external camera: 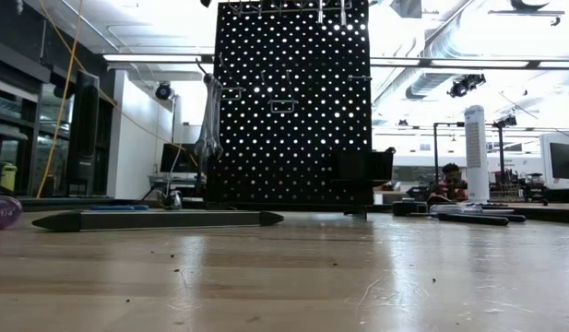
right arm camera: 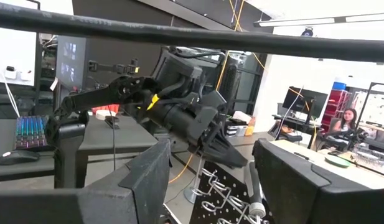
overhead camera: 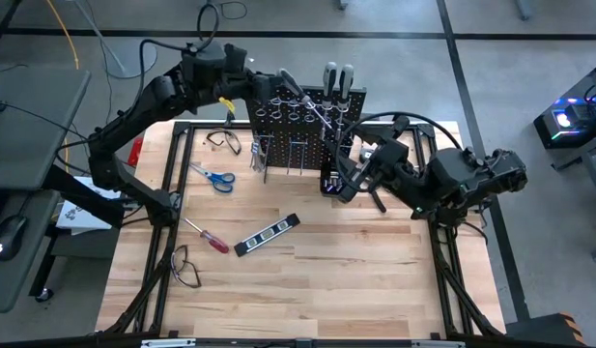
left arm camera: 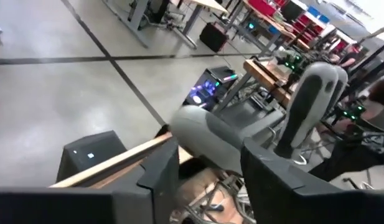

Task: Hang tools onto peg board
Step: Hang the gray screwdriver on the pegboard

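Well, the black peg board (overhead camera: 312,130) full of little holes stands upright at the far side of the wooden counter (overhead camera: 307,280). Two grey-handled tools (overhead camera: 336,77) stick up side by side from its top edge, and a silver wrench (external camera: 210,120) hangs on its side in the low view. The left hand (overhead camera: 288,85) is up at the board's top, with its tip right next to a third grey handle. In the left wrist view its dark fingers (left arm camera: 160,171) stand partly apart with a grey handle (left arm camera: 210,134) lying across between them. I cannot tell if it is gripping that handle or letting it go.

The right hand (overhead camera: 348,184) waits high by the board's right end, fingers wide, holding nothing.

More tools lie on the counter: blue-handled scissors (overhead camera: 215,177) and a red-handled screwdriver (overhead camera: 211,238), both on the left arm's side. So the left hand looks nearer to them.
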You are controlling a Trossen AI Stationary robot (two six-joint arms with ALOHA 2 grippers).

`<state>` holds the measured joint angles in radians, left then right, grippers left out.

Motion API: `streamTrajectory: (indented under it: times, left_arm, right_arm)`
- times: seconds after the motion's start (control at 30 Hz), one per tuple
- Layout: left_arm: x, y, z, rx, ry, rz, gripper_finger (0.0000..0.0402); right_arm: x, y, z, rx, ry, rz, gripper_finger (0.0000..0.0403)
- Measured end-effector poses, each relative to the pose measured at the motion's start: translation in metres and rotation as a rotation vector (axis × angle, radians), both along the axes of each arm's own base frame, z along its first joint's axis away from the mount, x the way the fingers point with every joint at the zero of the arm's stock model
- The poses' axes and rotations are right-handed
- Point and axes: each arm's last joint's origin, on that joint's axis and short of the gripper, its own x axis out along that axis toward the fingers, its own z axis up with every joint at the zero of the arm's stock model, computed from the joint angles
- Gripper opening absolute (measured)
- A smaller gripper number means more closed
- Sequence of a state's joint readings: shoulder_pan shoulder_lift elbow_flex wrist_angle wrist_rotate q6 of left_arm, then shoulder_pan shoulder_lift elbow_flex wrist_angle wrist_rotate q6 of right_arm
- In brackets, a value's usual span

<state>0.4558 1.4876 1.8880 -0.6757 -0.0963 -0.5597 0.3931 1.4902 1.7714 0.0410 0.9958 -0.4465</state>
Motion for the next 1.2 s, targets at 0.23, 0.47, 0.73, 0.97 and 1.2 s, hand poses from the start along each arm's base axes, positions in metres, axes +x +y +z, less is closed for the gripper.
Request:
streamTrajectory:
  times: [0.23, 0.47, 0.73, 0.97, 1.2]
  left_arm:
    - [0.006, -0.011, 0.003, -0.02, -0.042, -0.117, 0.0243]
    - [0.003, -0.004, -0.004, -0.108, -0.027, -0.029, 0.0303]
    - [0.001, 0.005, -0.002, -0.128, -0.072, 0.065, 0.031]
    - [0.007, 0.009, -0.005, -0.152, -0.095, 0.086, 0.031]
    - [0.02, 0.015, -0.009, -0.177, -0.141, 0.078, 0.031]
  right_arm:
    - [0.0, 0.0, 0.0, 0.004, 0.002, -0.011, 0.0222]
    - [0.0, 0.0, 0.0, 0.005, 0.002, -0.017, 0.0222]
    - [0.0, 0.0, 0.0, 0.02, -0.009, -0.013, 0.0222]
    - [0.0, 0.0, 0.0, 0.02, -0.009, -0.013, 0.0222]
    - [0.0, 0.0, 0.0, 0.02, -0.009, -0.013, 0.0222]
